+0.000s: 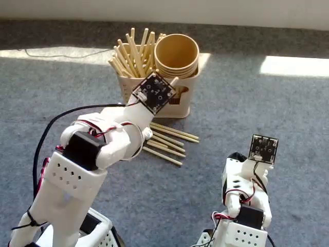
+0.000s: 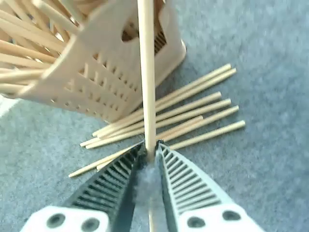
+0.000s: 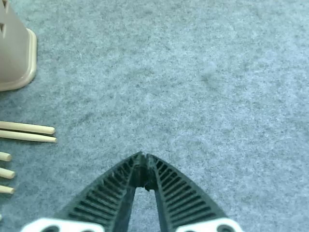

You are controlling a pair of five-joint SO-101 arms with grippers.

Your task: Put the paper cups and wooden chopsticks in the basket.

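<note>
Surface: grey carpet (image 1: 257, 128), with a sunlit band (image 1: 293, 66) along the far edge.

Near right: the right gripper (image 3: 143, 157) hangs just above bare carpet, well apart from the task items. Its black ribbed jaws are pressed together at the tips with nothing between them.

Near left to centre: the left arm extends towards the basket. The left gripper (image 2: 150, 147) is clamped narrowly on one pale wooden chopstick (image 2: 146, 72), which stands roughly upright, its upper part level with the basket's near wall.

Middle: about seven loose wooden chopsticks (image 1: 163, 157) lie fanned on the carpet just in front of the basket. Their left ends run under the left arm, so the count is approximate.

Far centre: one beige slotted plastic basket (image 1: 187, 103), upright. Its left part holds a bundle of wooden chopsticks (image 1: 131, 56), over a dozen, exact number not countable. Its right part holds one nested stack of tan paper cups (image 1: 177, 51), cup count not discernible. The left arm's wrist camera hides part of the basket's near wall.
</note>
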